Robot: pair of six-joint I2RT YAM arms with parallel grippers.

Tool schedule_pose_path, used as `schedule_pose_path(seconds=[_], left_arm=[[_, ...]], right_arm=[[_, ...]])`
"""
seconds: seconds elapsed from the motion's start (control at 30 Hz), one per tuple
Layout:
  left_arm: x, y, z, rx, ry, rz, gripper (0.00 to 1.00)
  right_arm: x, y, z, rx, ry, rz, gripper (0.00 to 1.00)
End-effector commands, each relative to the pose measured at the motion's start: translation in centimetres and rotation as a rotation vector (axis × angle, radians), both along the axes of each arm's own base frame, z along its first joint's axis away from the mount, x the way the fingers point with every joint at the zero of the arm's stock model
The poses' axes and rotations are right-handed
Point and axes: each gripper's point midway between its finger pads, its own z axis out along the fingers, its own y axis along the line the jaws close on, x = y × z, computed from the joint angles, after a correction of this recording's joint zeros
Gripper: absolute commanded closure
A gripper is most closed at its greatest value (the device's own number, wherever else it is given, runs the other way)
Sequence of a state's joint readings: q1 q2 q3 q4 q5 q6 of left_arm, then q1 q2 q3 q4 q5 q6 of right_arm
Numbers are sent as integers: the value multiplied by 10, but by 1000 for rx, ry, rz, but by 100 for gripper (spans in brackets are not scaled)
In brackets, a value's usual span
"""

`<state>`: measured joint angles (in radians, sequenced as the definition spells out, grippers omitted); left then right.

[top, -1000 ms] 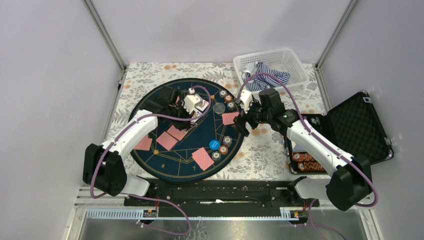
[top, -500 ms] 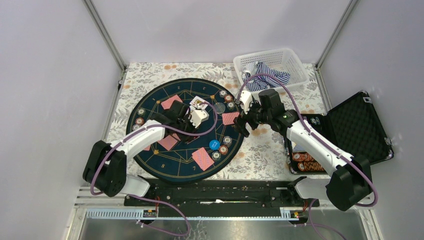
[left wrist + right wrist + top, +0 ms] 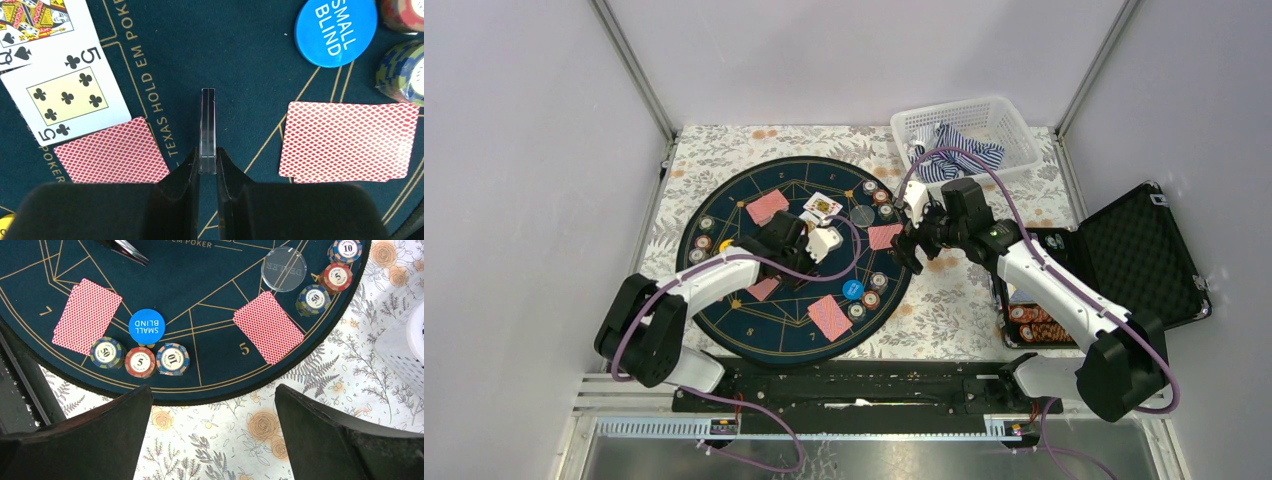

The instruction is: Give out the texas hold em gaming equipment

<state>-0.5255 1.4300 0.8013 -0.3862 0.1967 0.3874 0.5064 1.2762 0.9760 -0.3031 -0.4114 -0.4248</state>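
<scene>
Left gripper (image 3: 208, 162) first. Fingers squeezed almost together, pinching a thin flat piece (image 3: 207, 120) by its near end. Stands on its edge and points straight out from the fingertips. Too thin here to tell if playing card or clear plastic.

Just left of the jaws, a red-backed card (image 3: 112, 156) lying flat, long side going across. Just right of the jaws, more red-backed cards (image 3: 347, 141), long side across too, maybe two stacked. Between them, right under the held piece, only bare navy mat (image 3: 240, 60).

Farther out on the left, a five of clubs (image 3: 67, 95) face up, touching the left red card. Farther out on the right, the blue SMALL BLIND disc (image 3: 336, 27), with poker chips (image 3: 402, 70) beside it.

Probably next: putting the held piece down in that gap. Needs tipping from edge-up to flat, long way straight ahead, without bumping the cards on either side.

Right gripper (image 3: 210, 435): fingers spread wide apart, holding nothing, hanging over the mat's rim. Ahead and a bit right, a slanted card (image 3: 268, 333), red back up. Ahead and left, three chips in a row (image 3: 140, 360). Left jaws nearer the gap; right jaws well away from it.
</scene>
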Motion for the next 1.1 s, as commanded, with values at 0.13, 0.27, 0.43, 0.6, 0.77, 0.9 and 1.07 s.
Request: schedule_pose_path(seconds=[0.13,0.27,0.43,0.6,0.77,0.9,1.07], left_arm=[[9,-1,-8,18,-54,-10,72],[6,0,-6,20,-45,-11,59],[2,1,0,17,-28,-16,49],[1,0,13,5,-28,0,33],[4,-7,42,-51,-41,21,4],[14,-14,79,-119,-53,37,1],[47,1,137,-262,-65,140,1]], right_arm=[[1,2,11,29,-25,11,0],[1,2,11,29,-25,10,0],[1,3,10,30,-21,12,0],[1,3,12,32,-26,12,0],[1,3,15,36,-27,6,0],[5,0,23,48,-40,-15,0],[19,-10,40,90,-47,-64,0]])
